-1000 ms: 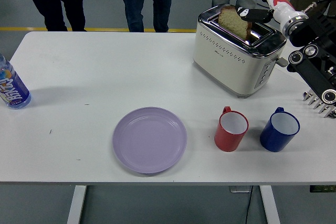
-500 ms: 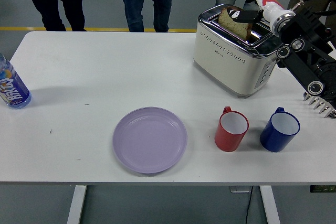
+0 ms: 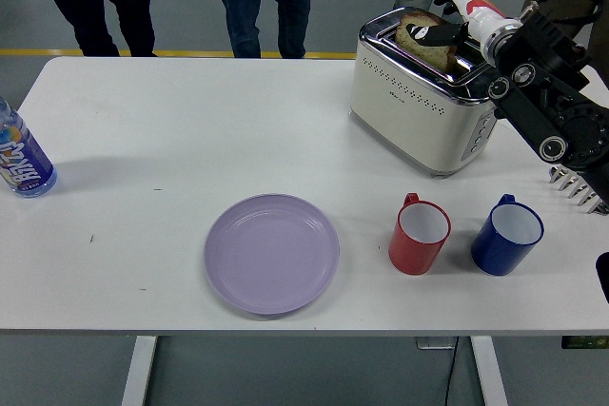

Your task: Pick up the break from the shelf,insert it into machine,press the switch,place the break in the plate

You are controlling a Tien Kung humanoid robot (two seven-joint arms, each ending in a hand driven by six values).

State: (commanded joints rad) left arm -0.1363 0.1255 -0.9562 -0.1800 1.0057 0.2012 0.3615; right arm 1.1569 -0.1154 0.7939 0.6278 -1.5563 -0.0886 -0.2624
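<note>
The slice of bread [image 3: 425, 36] stands in a slot of the toaster [image 3: 428, 102] at the upper right of the frame, its upper part still above the slot. The right hand [image 3: 447, 16], entering from the right edge, is open at the top of the bread; dark fingers [image 3: 440, 33] lie across the slice.

Task status, as judged from this frame:
- Pick-up: complete.
- Insertion: complete; the bread is in the slot and released.
- Switch press: outstanding. The controls sit on the toaster's end face, toward the right.
- Transfer to plate: outstanding.

Containers:
- The purple plate [image 3: 271, 253], lower centre, holds nothing.
- The red mug [image 3: 419, 233] and the blue mug [image 3: 507, 233], lower right, stand upright side by side, apart; both show white interiors with no visible contents.
- A bottle [image 3: 21, 159] stands at the left edge.

The left hand is not visible.
</note>
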